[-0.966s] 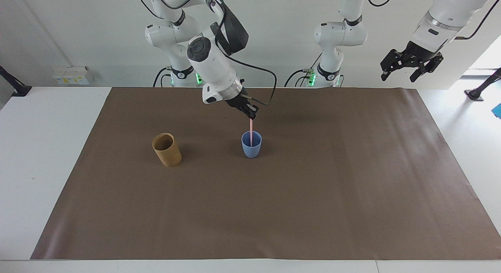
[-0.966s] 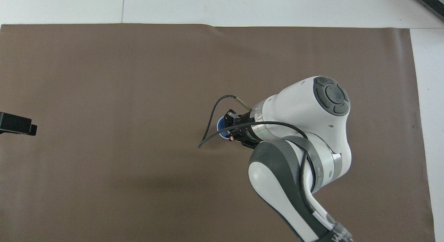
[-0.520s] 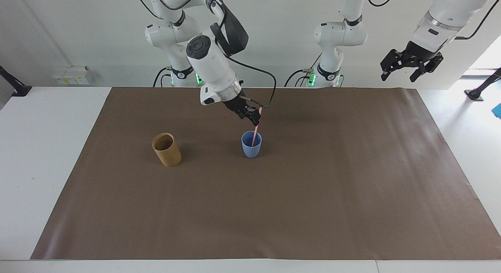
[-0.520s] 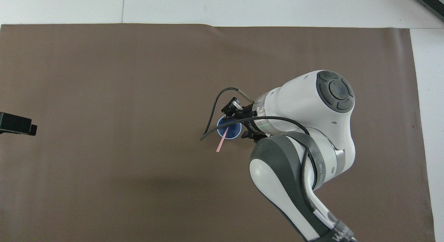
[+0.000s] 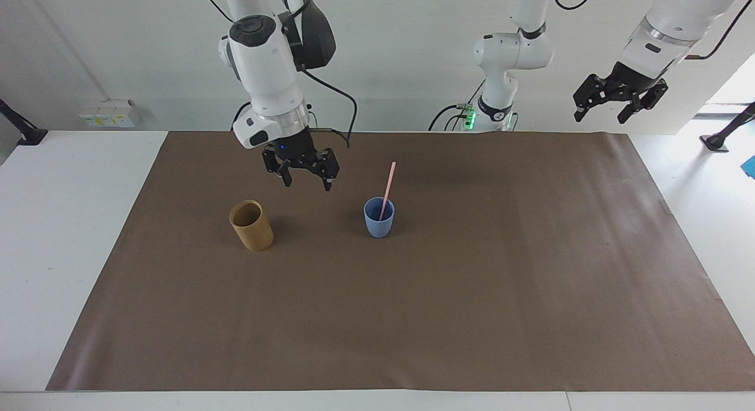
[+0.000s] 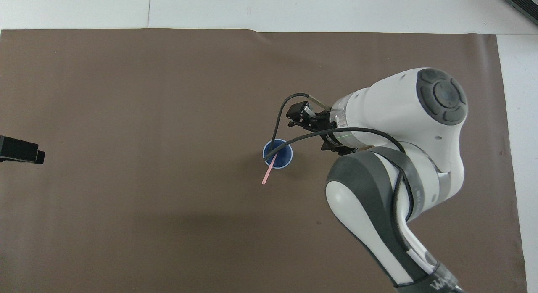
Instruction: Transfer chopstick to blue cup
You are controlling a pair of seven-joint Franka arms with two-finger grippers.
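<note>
Chopstick (image 5: 387, 189) in blue cup (image 5: 378, 219), leaning on rim, upper half exposed. Light, stiff, thin, probably slippery; regrasp at exposed upper shaft. Right pincer (image 5: 307, 176) open, empty, over bench. Left pincer (image 5: 619, 100) open, waiting aloft.

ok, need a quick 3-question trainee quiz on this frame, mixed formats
1. True or false: the chopstick stands in the blue cup, leaning on its rim.
2. Multiple choice. The right gripper is: A) shut on the chopstick; B) open, holding nothing, over the mat between the two cups; C) inside the tan cup.
3. Fill in: the left gripper waits raised, its fingers ____.

Key: 1 true; 2 B; 3 open
</note>
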